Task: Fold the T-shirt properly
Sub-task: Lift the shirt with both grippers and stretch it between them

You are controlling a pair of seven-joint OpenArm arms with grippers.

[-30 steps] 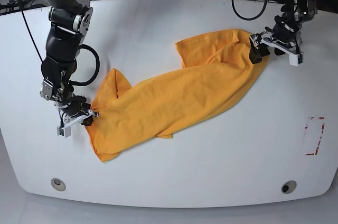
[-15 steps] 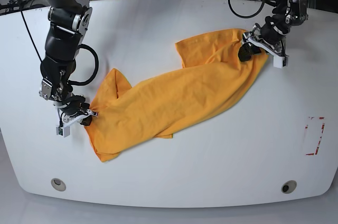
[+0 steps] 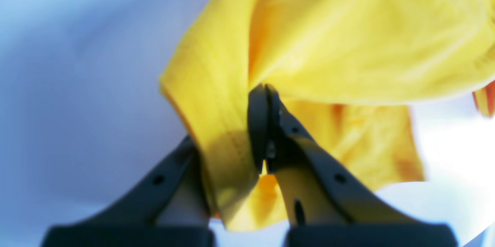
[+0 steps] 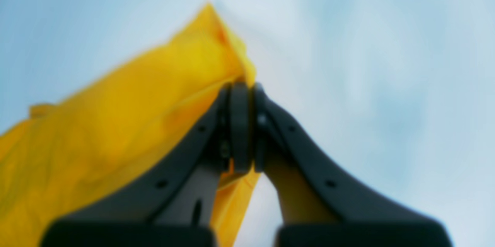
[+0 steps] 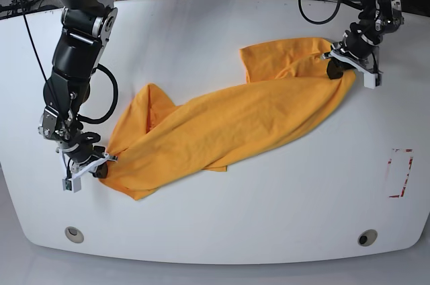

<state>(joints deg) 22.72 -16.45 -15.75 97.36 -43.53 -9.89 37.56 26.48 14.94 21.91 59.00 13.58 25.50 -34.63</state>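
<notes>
T-shirt (image 5: 228, 124): orange-yellow, wrinkled, drawn out into a long diagonal band across the middle of the white tabletop (image 5: 222, 224). The band runs from the near-left part of the tabletop up to the far-right part. One loose fold rises from the band near its lower-left end; a second fold lies at the upper-right end, toward the far edge.

Left end effector (image 5: 336, 70): at the upper-right end of the cloth, toward the far-right corner. In the left wrist view its fingers (image 3: 267, 123) are pressed together with yellow fabric pinched between them; cloth drapes over the left finger and hangs past both. The cloth beyond the pinch stands clear of the surface.

Right end effector (image 5: 99, 167): at the lower-left end of the cloth, near the left edge. In the right wrist view, which is blurred, its fingers (image 4: 239, 123) are pressed together on a pointed corner of the fabric, with the cloth trailing off to the left of that view.

Tabletop: a red-outlined rectangular mark (image 5: 400, 173) sits near the right edge, well apart from the cloth. Two round fittings (image 5: 74, 234) sit near the front edge, one toward each corner. Cables (image 5: 316, 3) lie beyond the far edge.
</notes>
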